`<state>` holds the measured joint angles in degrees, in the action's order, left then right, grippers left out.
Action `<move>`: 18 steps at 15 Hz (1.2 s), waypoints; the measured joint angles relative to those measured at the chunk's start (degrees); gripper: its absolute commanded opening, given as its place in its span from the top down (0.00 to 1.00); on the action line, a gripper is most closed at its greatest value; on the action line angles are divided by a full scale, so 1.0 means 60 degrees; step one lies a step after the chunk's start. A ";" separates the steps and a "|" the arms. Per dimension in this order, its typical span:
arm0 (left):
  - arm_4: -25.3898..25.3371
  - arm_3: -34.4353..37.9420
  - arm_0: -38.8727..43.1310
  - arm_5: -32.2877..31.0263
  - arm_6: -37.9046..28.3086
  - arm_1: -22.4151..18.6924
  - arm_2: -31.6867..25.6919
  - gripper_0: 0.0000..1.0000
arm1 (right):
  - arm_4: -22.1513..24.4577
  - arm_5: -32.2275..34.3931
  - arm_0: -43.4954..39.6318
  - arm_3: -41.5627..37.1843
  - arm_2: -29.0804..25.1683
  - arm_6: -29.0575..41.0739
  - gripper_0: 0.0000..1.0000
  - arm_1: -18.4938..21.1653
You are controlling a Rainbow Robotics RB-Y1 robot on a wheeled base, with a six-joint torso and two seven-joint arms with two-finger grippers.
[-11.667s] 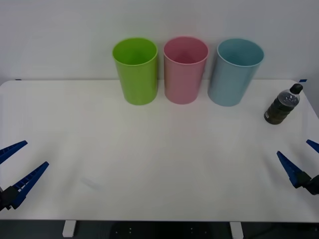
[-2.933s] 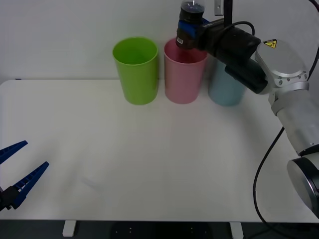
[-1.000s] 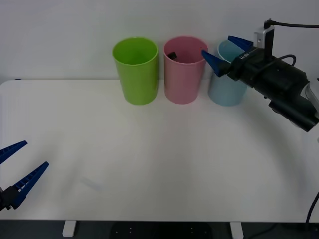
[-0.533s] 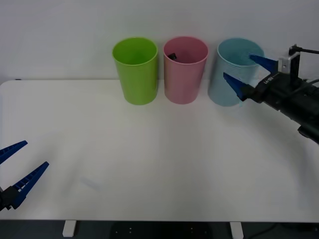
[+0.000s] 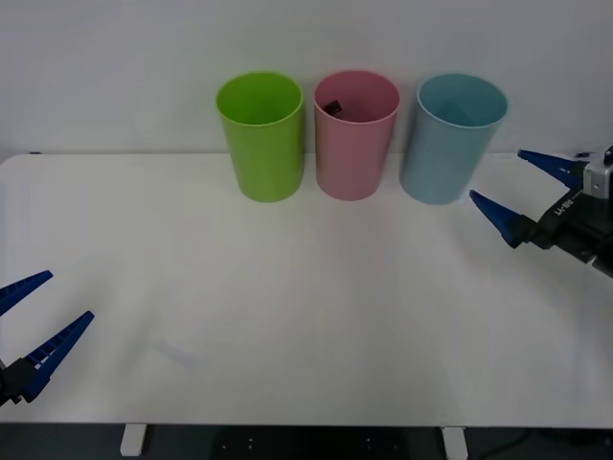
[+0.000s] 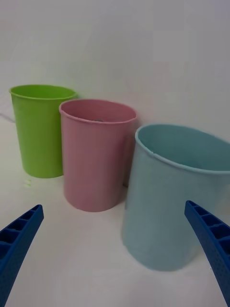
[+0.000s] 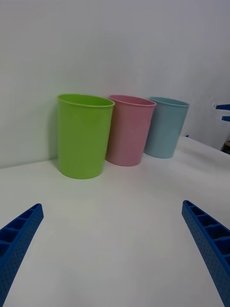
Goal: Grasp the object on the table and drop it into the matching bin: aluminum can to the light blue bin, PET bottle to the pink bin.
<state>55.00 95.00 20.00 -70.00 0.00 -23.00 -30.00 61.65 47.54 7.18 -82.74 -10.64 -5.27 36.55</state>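
Observation:
Only a dark bit of the PET bottle (image 5: 331,106) shows, inside the pink bin (image 5: 356,144) near its front left rim. The pink bin (image 6: 96,158) stands between a green bin and the light blue bin (image 5: 445,144). My right gripper (image 5: 497,175) hangs open and empty over the table (image 5: 306,287), to the right of the light blue bin (image 6: 167,206). My left gripper (image 5: 70,295) hangs open over the table's front left corner, far from the bins.
The green bin (image 5: 263,144) is the leftmost of the row along the table's back edge, against a white wall. The three bins stand close together. Wide bare tabletop lies between them and the front edge.
My right gripper has pulled back from above the bins, moving right and up, and stays open. The bottle stays inside the pink bin. The left arm has not moved.

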 measured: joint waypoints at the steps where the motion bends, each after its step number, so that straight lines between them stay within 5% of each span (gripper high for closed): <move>1: 0.0000 0.0000 0.0000 0.0000 0.0000 0.0000 0.0000 0.00 | -0.0004 0.0253 -0.0254 -0.0013 -0.0227 -0.0051 0.00 -0.0019; 10: 0.0000 0.0000 -0.0001 0.0000 0.0000 0.0000 0.0000 0.00 | -0.0631 0.0733 -0.2736 -0.0901 -0.1334 -0.0242 0.00 -0.0070; 18: 0.0000 0.0000 -0.0001 0.0000 0.0000 0.0000 0.0000 0.00 | -0.0956 0.0860 -0.3430 -0.0962 -0.1629 -0.0410 0.00 -0.0084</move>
<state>55.00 95.00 20.00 -70.00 0.00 -23.00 -30.00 55.91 52.70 -13.40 -88.51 -20.41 -7.73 36.04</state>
